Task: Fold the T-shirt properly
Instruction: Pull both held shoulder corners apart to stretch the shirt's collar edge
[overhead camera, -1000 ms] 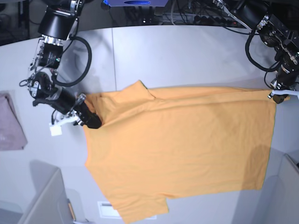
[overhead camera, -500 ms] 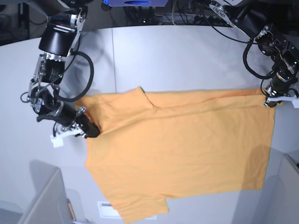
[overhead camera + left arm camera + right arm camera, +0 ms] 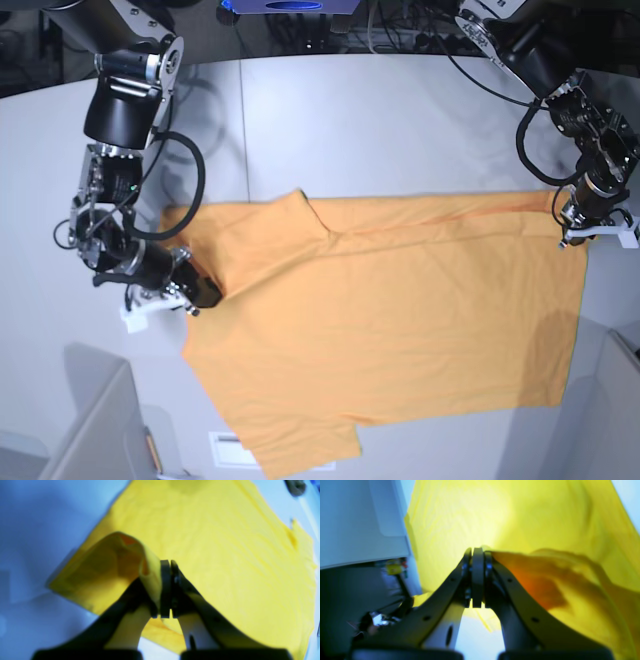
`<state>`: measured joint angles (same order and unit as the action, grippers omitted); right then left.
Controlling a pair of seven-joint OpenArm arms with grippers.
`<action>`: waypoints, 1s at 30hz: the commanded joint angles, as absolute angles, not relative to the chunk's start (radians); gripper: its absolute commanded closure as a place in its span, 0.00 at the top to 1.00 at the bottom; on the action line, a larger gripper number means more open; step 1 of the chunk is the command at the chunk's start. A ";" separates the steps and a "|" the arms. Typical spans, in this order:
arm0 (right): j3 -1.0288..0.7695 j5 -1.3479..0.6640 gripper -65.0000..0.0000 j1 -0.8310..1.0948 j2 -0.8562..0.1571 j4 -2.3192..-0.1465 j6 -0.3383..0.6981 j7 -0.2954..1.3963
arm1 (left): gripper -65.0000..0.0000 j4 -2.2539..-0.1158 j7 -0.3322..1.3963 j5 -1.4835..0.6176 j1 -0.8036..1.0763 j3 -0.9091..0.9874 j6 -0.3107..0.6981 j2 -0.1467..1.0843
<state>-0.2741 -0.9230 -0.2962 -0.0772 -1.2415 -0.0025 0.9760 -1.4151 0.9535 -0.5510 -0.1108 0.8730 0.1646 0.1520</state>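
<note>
Left wrist view: left gripper fingers clenched on a lifted fold of the T-shirt, rest spread flat on the surface.

Right wrist view: right gripper pinched tight on bunched shirt fabric.

Base view: T-shirt spread across the middle of the surface, reaching toward its near edge; one gripper on its left edge, the other at its far right corner.

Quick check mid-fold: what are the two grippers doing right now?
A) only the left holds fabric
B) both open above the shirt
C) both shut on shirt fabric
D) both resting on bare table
C: the left gripper and the right gripper each have closed jaws pinching the orange T-shirt.
</note>
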 commanded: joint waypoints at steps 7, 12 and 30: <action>-0.191 -0.951 0.00 -0.338 -0.084 -1.198 0.004 0.874 | 0.00 -1.383 0.935 -0.567 -0.147 0.872 0.171 0.203; -0.186 -0.949 0.00 -0.341 -0.087 -1.175 0.004 0.832 | 0.00 -1.345 0.938 -0.567 -0.166 0.872 0.173 0.220; -0.196 -0.949 0.29 -0.329 -0.114 -1.182 -0.054 0.846 | 0.00 -1.262 0.934 -0.568 -0.209 0.776 0.173 0.249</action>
